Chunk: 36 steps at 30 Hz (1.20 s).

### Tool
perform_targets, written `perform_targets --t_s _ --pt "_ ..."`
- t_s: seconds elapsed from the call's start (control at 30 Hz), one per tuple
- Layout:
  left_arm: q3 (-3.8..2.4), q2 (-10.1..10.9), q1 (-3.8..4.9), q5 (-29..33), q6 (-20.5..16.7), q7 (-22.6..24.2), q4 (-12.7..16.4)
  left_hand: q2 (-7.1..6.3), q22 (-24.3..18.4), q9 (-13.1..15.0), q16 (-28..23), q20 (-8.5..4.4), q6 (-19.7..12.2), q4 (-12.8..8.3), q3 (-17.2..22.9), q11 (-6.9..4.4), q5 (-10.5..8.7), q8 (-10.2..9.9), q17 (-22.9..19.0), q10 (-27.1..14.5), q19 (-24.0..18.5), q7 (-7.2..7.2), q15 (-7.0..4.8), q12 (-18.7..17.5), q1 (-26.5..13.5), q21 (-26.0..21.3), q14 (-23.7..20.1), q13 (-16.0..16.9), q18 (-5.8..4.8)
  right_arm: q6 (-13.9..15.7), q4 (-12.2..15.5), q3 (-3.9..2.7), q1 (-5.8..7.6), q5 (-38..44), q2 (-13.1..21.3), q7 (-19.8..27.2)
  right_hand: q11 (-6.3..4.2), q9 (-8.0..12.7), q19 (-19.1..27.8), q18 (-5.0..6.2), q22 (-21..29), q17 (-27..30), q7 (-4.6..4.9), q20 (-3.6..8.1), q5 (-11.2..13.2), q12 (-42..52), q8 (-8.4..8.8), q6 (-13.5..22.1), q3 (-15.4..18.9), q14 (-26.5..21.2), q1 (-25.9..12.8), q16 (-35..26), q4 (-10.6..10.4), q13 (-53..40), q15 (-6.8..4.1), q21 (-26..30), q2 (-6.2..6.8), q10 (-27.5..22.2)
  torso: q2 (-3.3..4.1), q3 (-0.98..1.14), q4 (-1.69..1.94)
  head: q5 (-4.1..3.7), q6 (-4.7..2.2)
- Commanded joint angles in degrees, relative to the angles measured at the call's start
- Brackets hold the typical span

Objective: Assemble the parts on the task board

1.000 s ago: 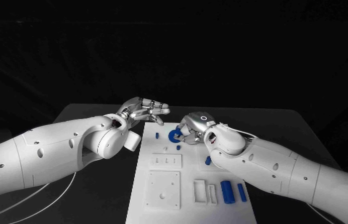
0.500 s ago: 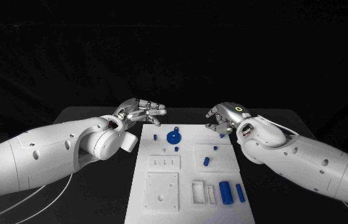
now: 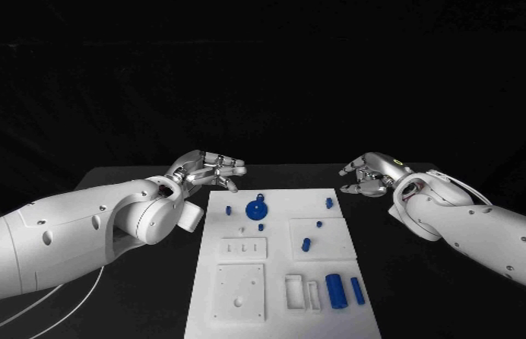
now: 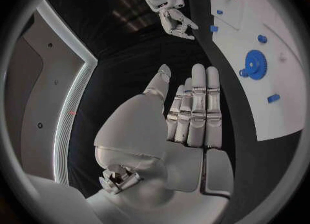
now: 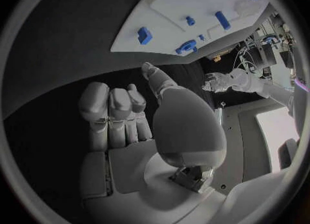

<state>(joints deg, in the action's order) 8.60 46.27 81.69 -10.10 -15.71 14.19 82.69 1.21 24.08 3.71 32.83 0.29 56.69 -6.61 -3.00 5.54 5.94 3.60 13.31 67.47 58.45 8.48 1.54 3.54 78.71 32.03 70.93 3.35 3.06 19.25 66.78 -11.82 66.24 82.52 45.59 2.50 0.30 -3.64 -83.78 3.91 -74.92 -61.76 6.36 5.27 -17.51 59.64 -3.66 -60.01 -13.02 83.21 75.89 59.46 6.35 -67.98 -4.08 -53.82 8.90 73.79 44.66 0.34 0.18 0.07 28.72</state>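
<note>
Nearest you on the task board, at about 5 o'clock, lie two long blue cylinders beside empty white slots. A short blue peg sits mid-board, and the blue gear stands at the far end, toward 12 o'clock. Both hands are off the board, so you look to be between steps; the next move calls for choosing a loose part and reaching back in. Your left hand hovers at 11 o'clock, fingers extended, holding nothing. Your right hand sits over the desk at 1 o'clock, fingers curled in, apparently empty. Whether the gear is fully seated you can't tell.
</note>
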Motion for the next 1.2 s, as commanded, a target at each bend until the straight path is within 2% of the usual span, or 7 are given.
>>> perform_targets --t_s 0.03,0.1,0.27,0.4,0.57,1.0,1.2 --pt "-0.02 -0.16 0.06 -0.12 0.91 0.6 -0.14 -0.08 0.06 0.05 0.03 0.1 0.15 -0.29 0.21 0.13 0.3 0.02 -0.03 -0.26 -0.29 -0.09 -0.11 -0.12 0.25 0.06 -0.37 0.06 0.71 -4.79 -1.77 -0.05 -0.38 -5.24 -0.2 5.34 -0.08 0.07 0.47 -0.5 -6.88 0.0 -0.03 -0.11 -0.79 -0.24 0.1 0.71 0.99 -0.5 0.03 -0.29 1.26 0.18 0.09 0.31 -0.85 -0.51 0.05 0.0 0.02 -0.14 0.04" --pt "-0.02 -0.21 0.05 -0.12 0.97 0.61 -0.22 -0.08 0.06 0.05 0.03 0.1 0.15 -0.29 0.21 0.13 0.3 0.02 -0.03 -0.26 -0.29 -0.09 -0.11 -0.12 0.25 0.06 -0.37 0.06 0.71 -5.35 -2.58 -0.06 -0.65 -5.48 -0.4 5.58 -0.07 0.08 0.5 -0.49 -6.86 0.04 -0.01 -0.12 -1.11 -0.32 0.13 0.75 1.05 -0.53 0.01 -0.37 1.39 0.25 0.1 0.39 -0.9 -0.59 0.04 -0.12 0.09 -0.22 0.18" --pt "-0.01 -0.31 0.02 -0.12 1.12 0.64 -0.43 -0.07 0.08 0.05 0.03 0.13 0.12 -0.3 0.21 0.19 0.29 0.02 -0.02 -0.45 -0.3 -0.07 -0.08 -0.11 0.23 0.05 -0.38 0.07 0.73 -6.73 -5.03 -0.07 -1.67 -5.94 -1.44 6.2 -0.02 0.09 0.72 -0.4 -6.73 0.25 0.07 -0.2 -1.86 -0.67 0.13 1.81 1.83 -0.76 -0.27 -0.69 1.56 0.5 0.19 0.99 -0.84 -1.03 0.05 -0.21 0.24 -0.02 0.41" --pt "-0.01 -0.37 0.0 -0.12 1.2 0.64 -0.58 -0.05 0.09 0.06 0.02 0.17 0.11 -0.3 0.2 0.21 0.25 0.03 -0.03 -0.53 -0.33 -0.06 -0.06 -0.1 0.2 0.03 -0.41 0.07 0.74 -7.48 -6.55 -0.07 -2.45 -6.56 -2.37 6.69 0.03 0.11 0.84 -0.31 -6.67 0.38 0.11 -0.32 -2.66 -0.76 0.14 2.55 4.31 -0.94 -0.03 -0.86 1.86 0.7 0.28 1.41 -1.57 -1.36 0.01 -0.29 0.28 -0.2 0.67" --pt "0.0 -0.41 -0.01 -0.15 1.31 0.63 -0.69 -0.02 0.1 0.06 -0.02 0.19 0.09 -0.32 0.2 0.17 0.28 0.02 -0.04 -0.36 -0.37 -0.06 -0.05 -0.07 0.2 0.0 -0.49 0.08 0.75 -7.49 -7.5 -0.07 -3.2 -5.48 -3.33 7.35 0.07 0.11 0.85 -0.2 -6.66 0.4 0.16 -0.45 -3.04 -0.7 0.15 2.34 5.45 -0.91 -0.13 -0.82 2.44 0.83 0.37 1.5 -2.12 -1.53 -0.03 -0.41 0.26 0.05 0.95" --pt "0.0 -0.48 -0.03 -0.34 1.47 0.59 -0.81 0.07 0.09 0.05 -0.08 0.16 0.12 -0.33 0.21 0.02 0.27 0.02 -0.07 0.3 -0.48 -0.13 -0.1 -0.08 0.17 -0.12 -0.56 0.08 0.68 -6.74 -8.34 -0.07 -3.91 -5.09 -4.87 7.95 -0.01 0.09 0.71 -0.27 -6.73 0.15 0.08 -0.33 -2.32 -0.31 0.13 1.53 4.73 -0.78 -0.66 -0.49 2.19 0.67 0.27 1.17 -2.73 -1.3 -0.13 -0.47 0.18 -0.04 1.18" --pt "0.0 -0.51 -0.03 -0.37 1.49 0.56 -0.84 0.07 0.09 0.05 -0.08 0.16 0.12 -0.33 0.21 0.02 0.27 0.02 -0.07 0.3 -0.48 -0.13 -0.1 -0.08 0.17 -0.12 -0.56 0.08 0.68 -6.52 -8.62 -0.07 -4.0 -5.86 -5.49 7.93 -0.02 0.09 0.6 -0.26 -6.79 -0.13 0.12 -0.31 -0.69 -0.04 0.14 1.03 2.49 -0.7 -1.09 -0.22 2.45 0.53 0.25 0.8 -3.09 -1.17 -0.14 -0.48 0.21 0.23 1.31"
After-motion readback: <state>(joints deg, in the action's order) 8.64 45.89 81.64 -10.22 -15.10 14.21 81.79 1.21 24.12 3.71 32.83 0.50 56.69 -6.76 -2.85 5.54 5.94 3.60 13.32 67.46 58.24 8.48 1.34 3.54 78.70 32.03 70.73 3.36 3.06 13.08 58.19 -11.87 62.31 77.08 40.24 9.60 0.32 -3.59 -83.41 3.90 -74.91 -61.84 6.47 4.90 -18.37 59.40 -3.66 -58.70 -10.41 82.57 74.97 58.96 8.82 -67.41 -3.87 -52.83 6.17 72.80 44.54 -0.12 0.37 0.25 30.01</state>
